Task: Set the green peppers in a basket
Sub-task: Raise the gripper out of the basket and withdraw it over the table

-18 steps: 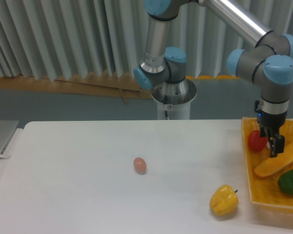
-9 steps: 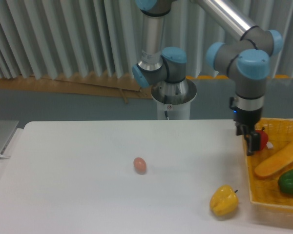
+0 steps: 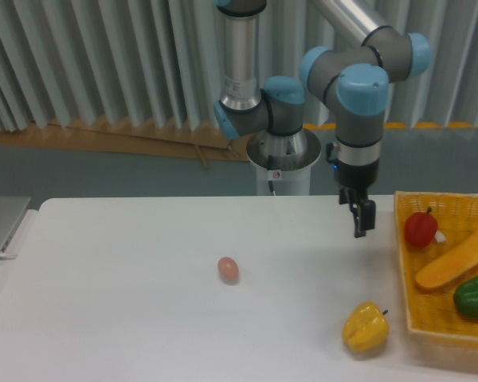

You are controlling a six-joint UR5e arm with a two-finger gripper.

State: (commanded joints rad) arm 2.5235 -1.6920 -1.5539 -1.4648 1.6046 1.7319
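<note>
Camera view from the front shows the green pepper (image 3: 475, 295) lying inside the wicker basket (image 3: 405, 280) at the right edge of the tabletop (image 3: 127, 310), near the basket's front. It sits just beside a long orange-yellow vegetable (image 3: 454, 259), perhaps a squash, which lies slantwise across the basket, with a small red pepper (image 3: 421, 228) towards the back. Judging by that, the task's own step looks done: the pepper rests in the basket and nothing holds it.

The pincer (image 3: 360, 220) hangs pointing down over bare tabletop, left of the basket and apart from its rim. It carries nothing. Its fingers look close together, but that is only from this angle: they are fully open. Being outside the basket and well above the surface, it is placed where it will not knock the contents.

A yellow bell pepper (image 3: 365, 326) sits on the tabletop just outside the basket's front left corner, and a small pinkish egg-shaped object (image 3: 228, 269) lies near the middle, well apart from everything else.
</note>
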